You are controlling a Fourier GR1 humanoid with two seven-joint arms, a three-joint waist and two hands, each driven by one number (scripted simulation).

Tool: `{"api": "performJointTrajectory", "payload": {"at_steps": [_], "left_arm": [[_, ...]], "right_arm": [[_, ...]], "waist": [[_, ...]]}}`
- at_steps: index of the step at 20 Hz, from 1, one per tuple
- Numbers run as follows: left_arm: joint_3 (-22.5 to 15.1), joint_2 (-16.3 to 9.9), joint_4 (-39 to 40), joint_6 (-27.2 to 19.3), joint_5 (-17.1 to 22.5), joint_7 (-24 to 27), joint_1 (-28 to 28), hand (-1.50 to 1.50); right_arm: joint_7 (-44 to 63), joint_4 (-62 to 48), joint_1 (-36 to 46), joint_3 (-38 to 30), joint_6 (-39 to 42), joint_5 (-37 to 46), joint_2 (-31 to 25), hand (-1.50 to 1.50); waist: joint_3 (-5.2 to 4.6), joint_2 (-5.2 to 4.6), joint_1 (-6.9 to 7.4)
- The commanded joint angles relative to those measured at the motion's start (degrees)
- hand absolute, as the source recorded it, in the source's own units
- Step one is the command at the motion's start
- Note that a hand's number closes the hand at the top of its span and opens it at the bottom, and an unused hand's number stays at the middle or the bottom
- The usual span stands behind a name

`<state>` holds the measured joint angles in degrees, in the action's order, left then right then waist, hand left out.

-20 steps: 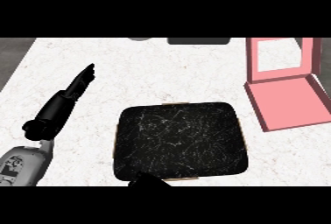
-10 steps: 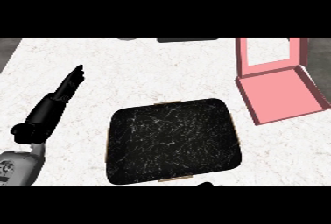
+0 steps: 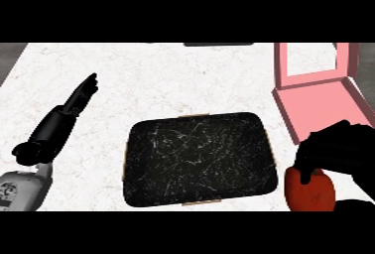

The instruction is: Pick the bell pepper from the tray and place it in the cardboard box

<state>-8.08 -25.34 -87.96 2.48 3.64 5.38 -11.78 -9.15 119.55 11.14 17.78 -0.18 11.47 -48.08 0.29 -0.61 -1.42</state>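
While my right hand [image 3: 343,149] hangs at the lower right of the head view, I see its dark fingers curled down over the top of the red bell pepper [image 3: 311,190], grasping it. I have the pepper off the tray [image 3: 198,158], just beside the tray's right edge and below the near corner of the pink cardboard box [image 3: 316,94]. My left hand [image 3: 79,96] rests on the counter [image 3: 168,79] at the left, fingers straight and released, pointing up and away, well apart from the tray. I see nothing lying on the tray's dark, marbled surface. Only part of the box shows at the upper right; its pink floor looks bare, with a flap standing up behind it.
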Motion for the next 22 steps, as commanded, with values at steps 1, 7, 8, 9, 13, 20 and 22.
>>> {"api": "performJointTrajectory", "payload": {"at_steps": [1, 7, 8, 9, 13, 20, 22], "left_arm": [[-1.3, 1.6, 0.9, -0.2, -1.2, 0.1, -1.4, 0.00], [-2.4, 2.2, 0.4, 1.4, -1.7, -1.1, -3.0, 0.00], [-1.8, 2.3, 0.2, 1.8, -0.8, -1.8, -4.9, 0.00], [-1.4, 1.7, 1.0, 2.0, -0.9, 0.7, -2.1, 0.00], [-2.4, 3.4, 0.0, 0.1, -3.1, -1.1, -2.3, 0.00], [-1.0, 2.9, 0.6, 3.1, -1.1, -1.0, -4.8, 0.00], [-2.3, 4.9, 4.8, 1.0, -4.2, 2.2, -5.4, 0.00]], "right_arm": [[-9.2, -14.1, 2.4, -12.9, 4.5, -11.6, -3.6, 1.50], [-22.1, -36.2, 10.8, -12.7, 13.1, -2.3, -10.5, 1.50], [-21.5, -38.8, 13.0, -11.1, 14.8, -0.8, -11.3, 1.50], [-24.2, -40.3, 10.1, -9.1, 15.4, 2.1, -12.6, 1.50], [-28.7, -48.9, 16.4, -4.7, 19.5, 8.1, -12.0, 1.50], [-39.6, -70.1, 24.8, 1.4, 17.8, 21.5, -10.5, 1.50], [-43.0, -71.9, 29.2, 4.3, 21.8, 23.1, -9.6, -1.50]], "waist": [[-0.12, -0.14, 1.52], [-0.23, -0.29, 3.84], [-0.25, -0.45, 4.46], [-0.24, -0.58, 4.68], [-0.25, -0.03, 4.10], [-0.14, -0.63, 5.85], [-0.22, -0.93, 5.69]]}}
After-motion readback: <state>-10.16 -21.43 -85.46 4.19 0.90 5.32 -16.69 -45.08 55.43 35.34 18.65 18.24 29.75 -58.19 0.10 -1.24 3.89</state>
